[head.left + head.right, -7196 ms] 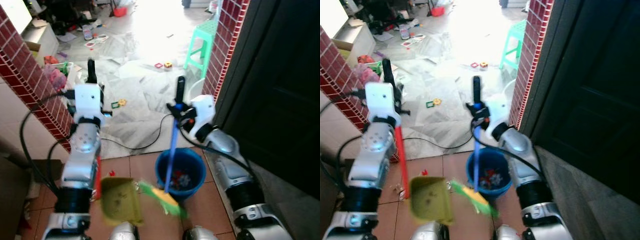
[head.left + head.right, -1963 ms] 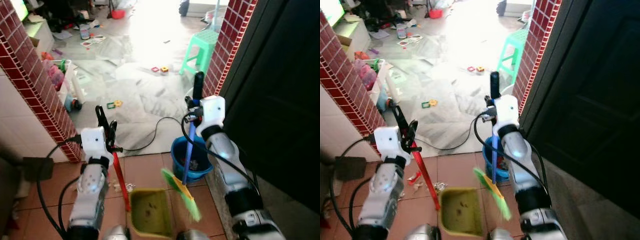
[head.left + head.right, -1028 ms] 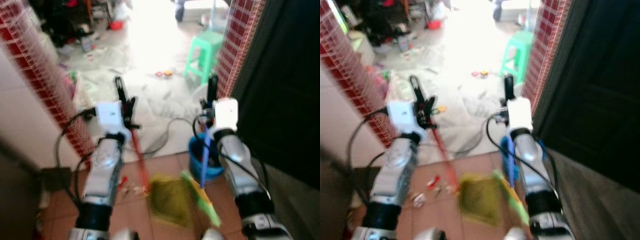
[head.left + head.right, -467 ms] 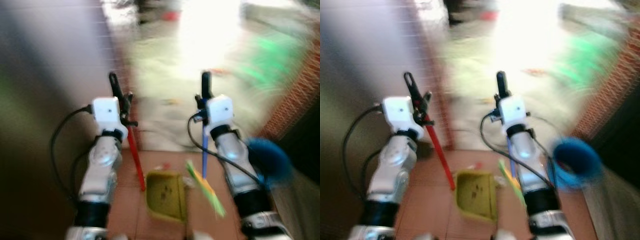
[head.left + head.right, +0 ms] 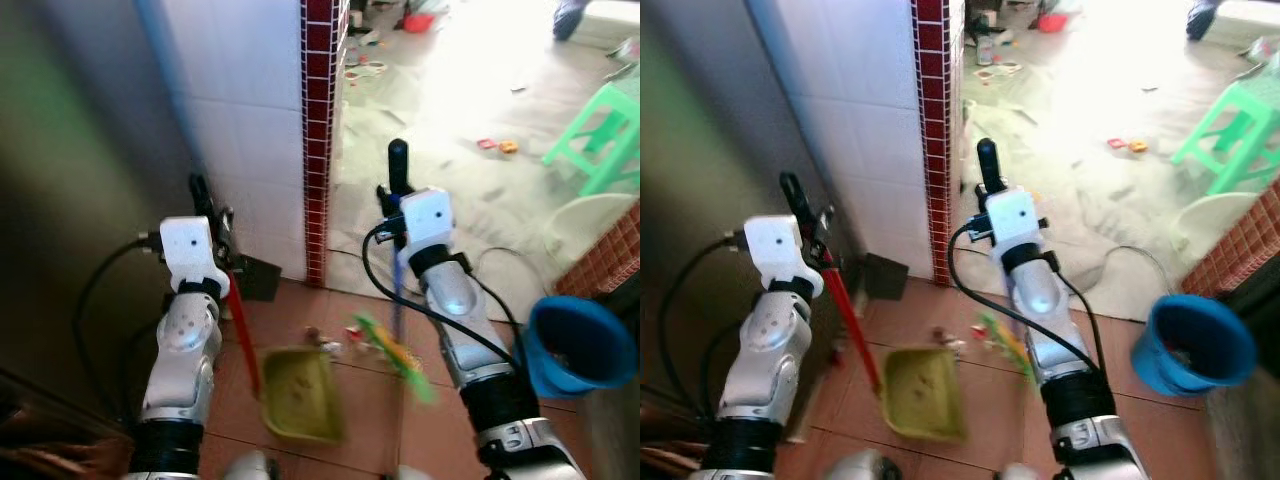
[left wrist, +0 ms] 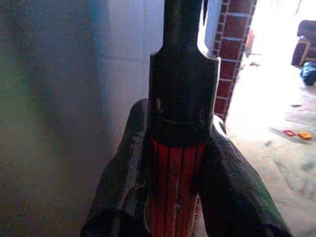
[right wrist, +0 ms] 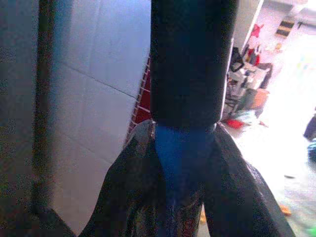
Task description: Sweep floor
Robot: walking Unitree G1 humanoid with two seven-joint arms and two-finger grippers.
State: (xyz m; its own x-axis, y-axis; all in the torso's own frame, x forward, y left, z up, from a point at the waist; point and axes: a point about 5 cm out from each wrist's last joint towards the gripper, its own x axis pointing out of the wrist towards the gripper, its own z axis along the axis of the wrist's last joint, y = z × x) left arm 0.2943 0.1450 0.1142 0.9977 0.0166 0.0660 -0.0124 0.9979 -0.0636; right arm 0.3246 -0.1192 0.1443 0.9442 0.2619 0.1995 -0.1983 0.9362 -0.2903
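A dim grey wall (image 5: pixel 70 150) stood at the far left, smooth and shadowed, meeting glossy white tiles (image 5: pixel 250 110) edged by a strip of small red brick-like tiles (image 5: pixel 320 120). The left pincer (image 5: pixel 210 215) was clamped on the ribbed red handle (image 5: pixel 243 330) of the dustpan (image 5: pixel 298 393), its two black fingers (image 6: pixel 123 173) pressed against either side of the shaft just under a black cap. The handle ran down at a slant to the pan, an olive-green plastic tray, boxy and shallow, resting on the terracotta floor (image 5: pixel 300 310) between the two arms. Just beyond the pan's far edge lay a small scatter of litter (image 5: pixel 325 340), red and pale bits too small to tell apart.

The right pincer (image 5: pixel 398 195) was closed round the broom (image 5: pixel 398 300), gripping the blue shaft right below its black rubbery grip. The shaft dropped nearly straight to a green and yellow bristle head (image 5: pixel 395 357), blurred, angled low beside the pan and close to the litter. A black cable (image 5: pixel 500 260) curled across pale marble flooring beyond. To the right sat a round blue plastic bucket (image 5: pixel 580 345) with odds and ends inside, near a red brick pillar (image 5: pixel 605 265). Farther off stood a mint-green plastic stool (image 5: pixel 598 130), and small toys (image 5: pixel 497 145) lay on the bright floor.
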